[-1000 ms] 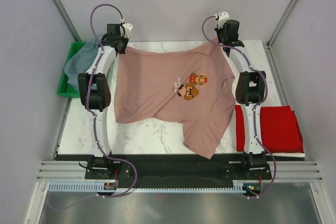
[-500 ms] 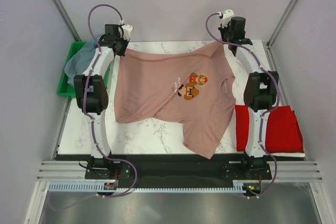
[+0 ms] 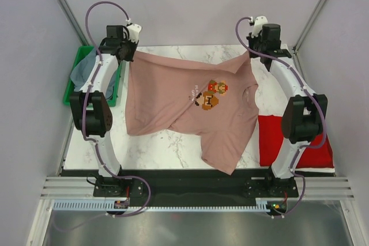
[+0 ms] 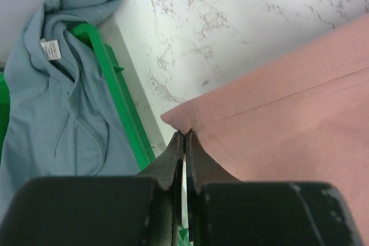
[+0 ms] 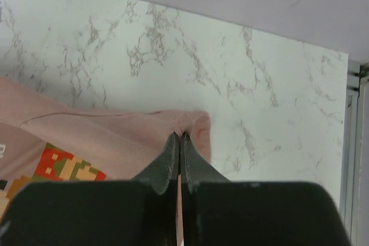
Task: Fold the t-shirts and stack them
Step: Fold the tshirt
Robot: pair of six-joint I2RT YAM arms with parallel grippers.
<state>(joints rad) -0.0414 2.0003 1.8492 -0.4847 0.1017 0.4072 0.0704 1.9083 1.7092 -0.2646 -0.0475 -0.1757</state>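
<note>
The pink t-shirt (image 3: 184, 108) with the pixel-character print takes up the middle of the marble worktop (image 3: 164, 142), and both arms are reaching to its far edge. The left gripper (image 4: 184, 142) has its jaws pinched tight on the shirt's far-left corner, right at the stitched hem. The right gripper (image 5: 180, 142) is clamped the same way on the far-right corner, a small pucker of cloth showing at its tips. Held apart like that, they hold the far edge in a slack curve, which looks to me like a way of spreading the shirt flat before any fold. The near side of the pink shirt is rumpled, one flap reaching toward the arm bases. Off its right side lies the red t-shirt (image 3: 322, 142), folded flat. Off its left, the grey-blue t-shirt (image 4: 52, 102) slumps in the green bin (image 4: 124, 119), waiting its turn.
</note>
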